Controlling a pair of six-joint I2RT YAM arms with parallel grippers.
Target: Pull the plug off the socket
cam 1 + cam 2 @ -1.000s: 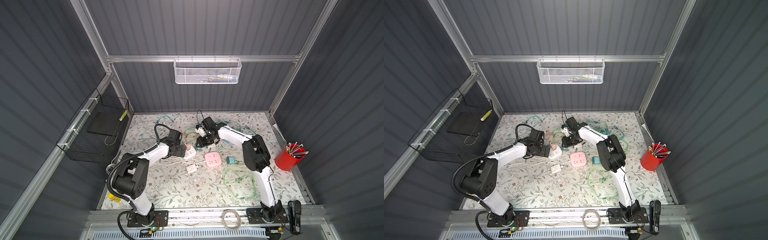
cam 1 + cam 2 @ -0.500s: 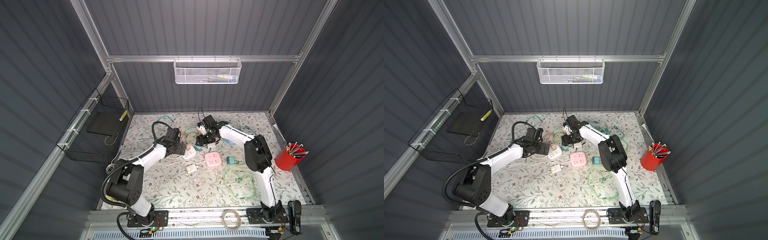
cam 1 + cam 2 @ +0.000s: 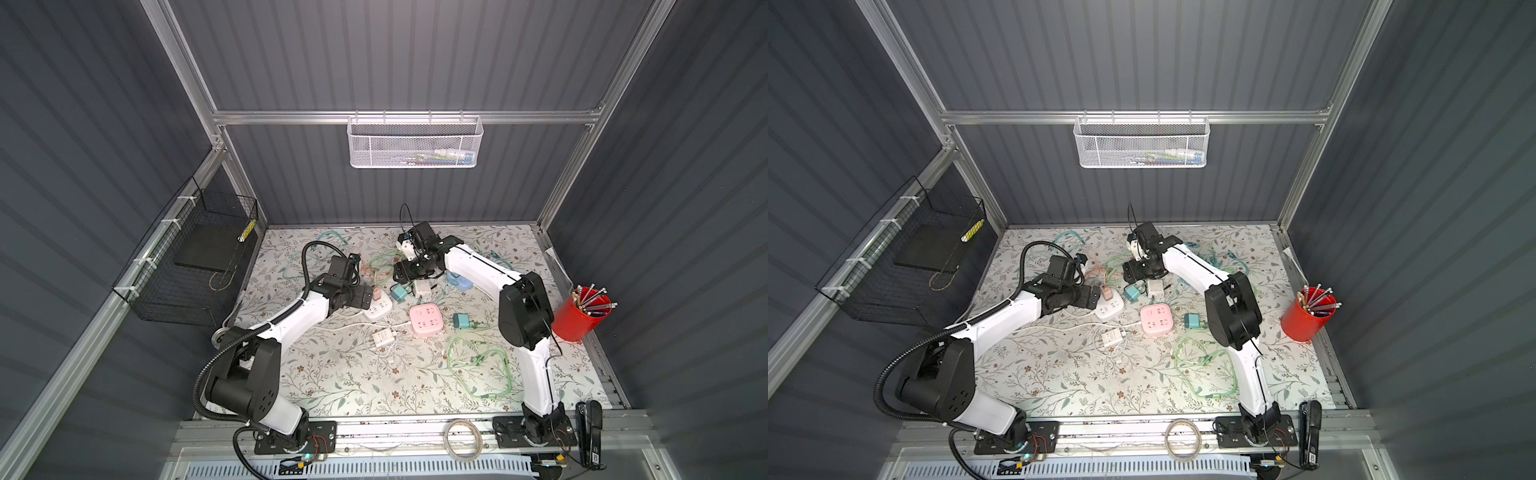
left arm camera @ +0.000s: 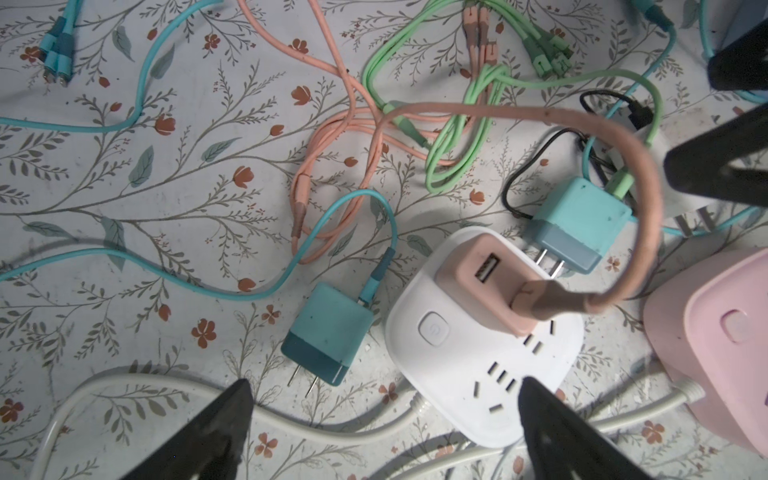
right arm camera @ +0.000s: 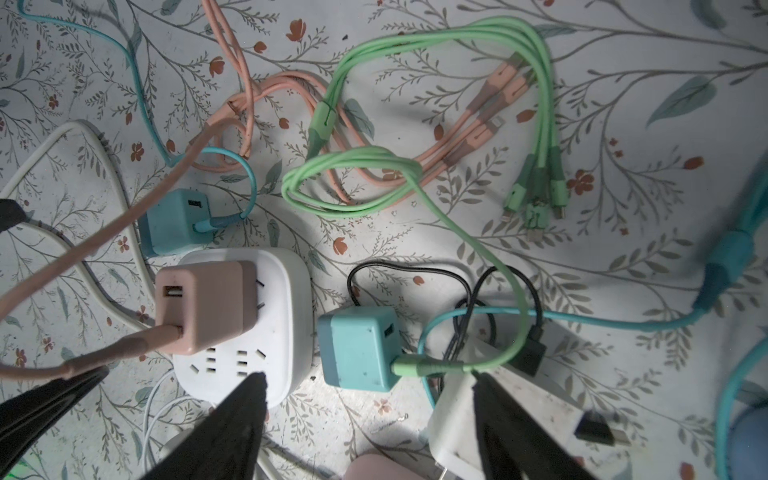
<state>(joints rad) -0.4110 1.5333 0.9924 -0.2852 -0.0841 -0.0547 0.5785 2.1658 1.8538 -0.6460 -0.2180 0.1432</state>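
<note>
Since a second ago the right tool has spread its jaws; it grips nothing and hangs over a teal charger on the tabletop. Left tool hovers wide open, empty, above the white socket, where the pink plug sits seated.

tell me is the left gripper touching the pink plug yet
Apart. The left wrist view shows the open left gripper with both fingertips clear of the pink plug, which stands in the white socket.

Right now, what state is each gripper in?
Left gripper: open, holding nothing.
Right gripper: open, holding nothing.
</note>
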